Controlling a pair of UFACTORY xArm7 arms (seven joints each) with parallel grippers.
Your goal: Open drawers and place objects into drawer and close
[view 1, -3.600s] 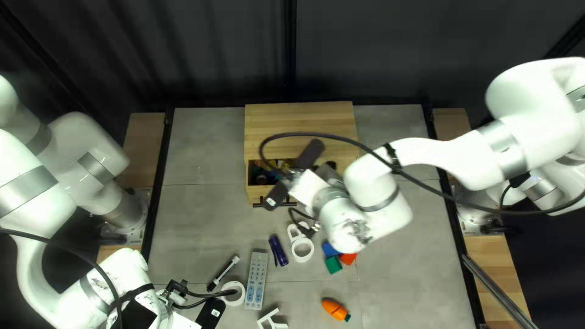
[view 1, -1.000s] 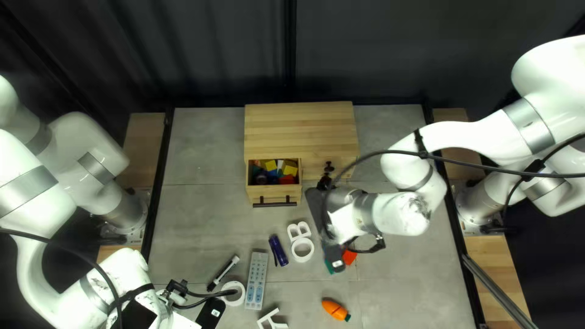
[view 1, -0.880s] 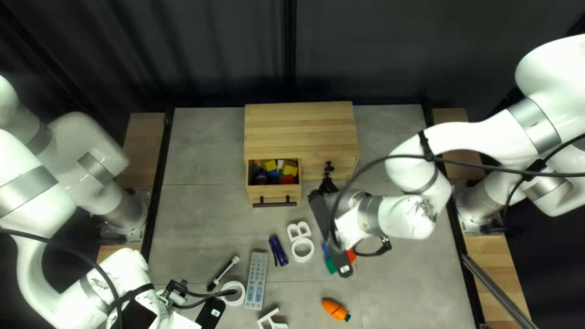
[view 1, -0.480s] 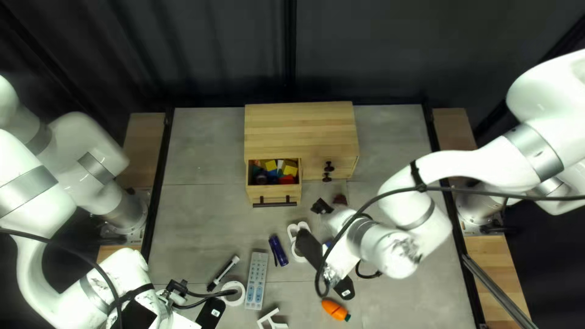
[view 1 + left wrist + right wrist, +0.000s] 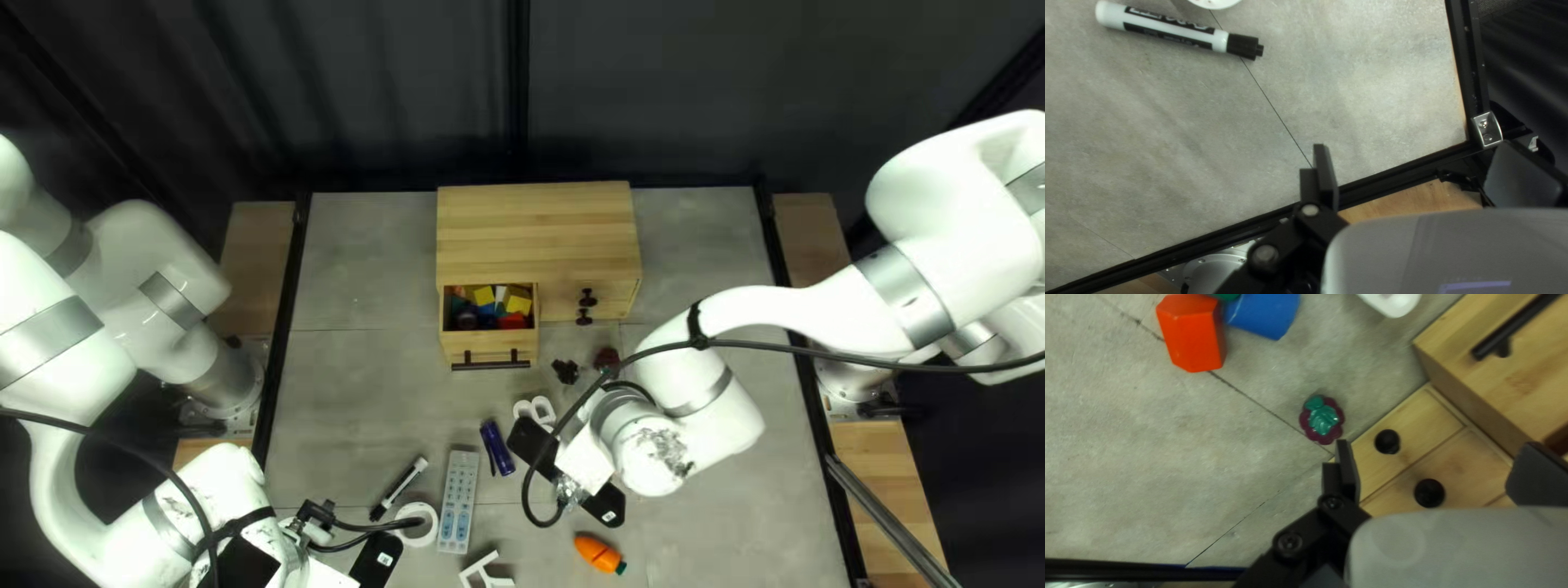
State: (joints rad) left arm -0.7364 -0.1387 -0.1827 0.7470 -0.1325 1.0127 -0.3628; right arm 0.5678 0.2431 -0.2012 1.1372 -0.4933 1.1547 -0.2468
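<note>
My right gripper shows partly in front of the wooden cabinet. In the right wrist view the gripper is open, one finger over the berry-like toy's side, nothing held; the dark red and green toy lies on the table. A handled drawer stands pulled out, holding coloured blocks. Two knobbed drawers beside it are closed. At the near left, my left gripper is partly hidden; its wrist view shows the gripper open and empty, a marker lying on the table.
Near the arms lie a purple item, remote, tape roll, white letters and orange carrot. Orange and blue blocks sit under the right arm. A black frame edges the table.
My right gripper has left the open drawer, passed by the knobs and come away from the cabinet toward the near side. The drawer contents and berry-like toy are uncovered. The left arm is still.
</note>
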